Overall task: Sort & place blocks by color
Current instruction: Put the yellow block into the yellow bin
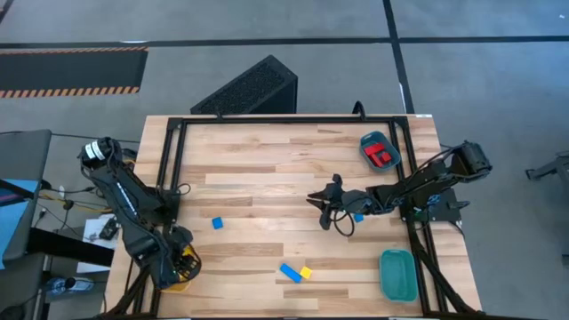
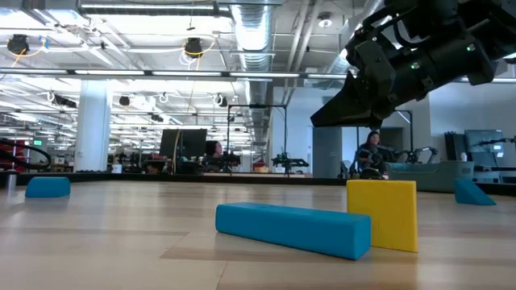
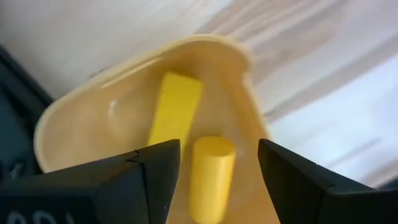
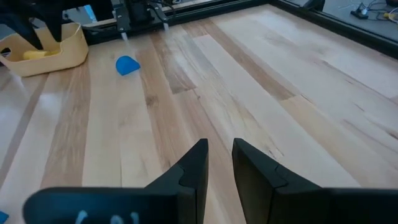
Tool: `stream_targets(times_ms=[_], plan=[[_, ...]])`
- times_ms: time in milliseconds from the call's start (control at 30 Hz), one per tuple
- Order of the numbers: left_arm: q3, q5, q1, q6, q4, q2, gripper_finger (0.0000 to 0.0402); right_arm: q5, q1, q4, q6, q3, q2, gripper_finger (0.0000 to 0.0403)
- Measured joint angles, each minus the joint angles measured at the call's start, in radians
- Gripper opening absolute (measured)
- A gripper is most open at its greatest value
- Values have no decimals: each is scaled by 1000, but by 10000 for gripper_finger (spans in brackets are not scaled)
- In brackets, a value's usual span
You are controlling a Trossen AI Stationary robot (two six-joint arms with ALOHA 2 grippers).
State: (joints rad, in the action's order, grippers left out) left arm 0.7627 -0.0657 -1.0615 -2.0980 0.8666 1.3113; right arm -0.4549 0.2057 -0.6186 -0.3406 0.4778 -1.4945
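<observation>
I'm seeing my left claw (image 3: 217,165) standing spread over the glossy yellow oval tray (image 3: 74,124); a smooth yellow cylinder (image 3: 210,177) is lying between its fingers, long axis pointing ahead, beside a yellow bar (image 3: 174,112)

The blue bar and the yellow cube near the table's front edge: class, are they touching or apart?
Touching. The low view shows the blue bar end running up against the yellow cube with no gap; the high view agrees.

Blocks: blue bar (image 1: 290,272) touching yellow cube (image 1: 306,273), front of table; blue half-round block apart, left of centre; red blocks (image 1: 382,157) in far-right tray; yellow bar (image 3: 175,107) and yellow cylinder (image 3: 210,174) in yellow tray
</observation>
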Motion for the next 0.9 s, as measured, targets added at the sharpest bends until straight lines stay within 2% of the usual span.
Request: stream_targets(times_ms=[233,367,500,600,700,800,867,900], plan=[[81,-33,0,81,40,0,202,-17,74,-36,4,0,0,98],[133,-54,0,126,153,0,196,-75,152,-77,51,0,0,98],[194,-156,1,173,297,0,194,-67,202,-73,58,0,0,98],[225,-297,14,287,346,-1,194,-3,237,-64,64,0,0,105],[230,-526,35,478,329,-1,193,68,280,-62,77,6,0,127],[191,-862,59,675,201,-1,193,86,324,-37,77,38,-9,165],[162,-1008,88,834,85,-1,193,83,349,-30,78,66,-51,195],[145,-1039,108,915,28,-1,193,71,362,-22,77,77,-70,209]])
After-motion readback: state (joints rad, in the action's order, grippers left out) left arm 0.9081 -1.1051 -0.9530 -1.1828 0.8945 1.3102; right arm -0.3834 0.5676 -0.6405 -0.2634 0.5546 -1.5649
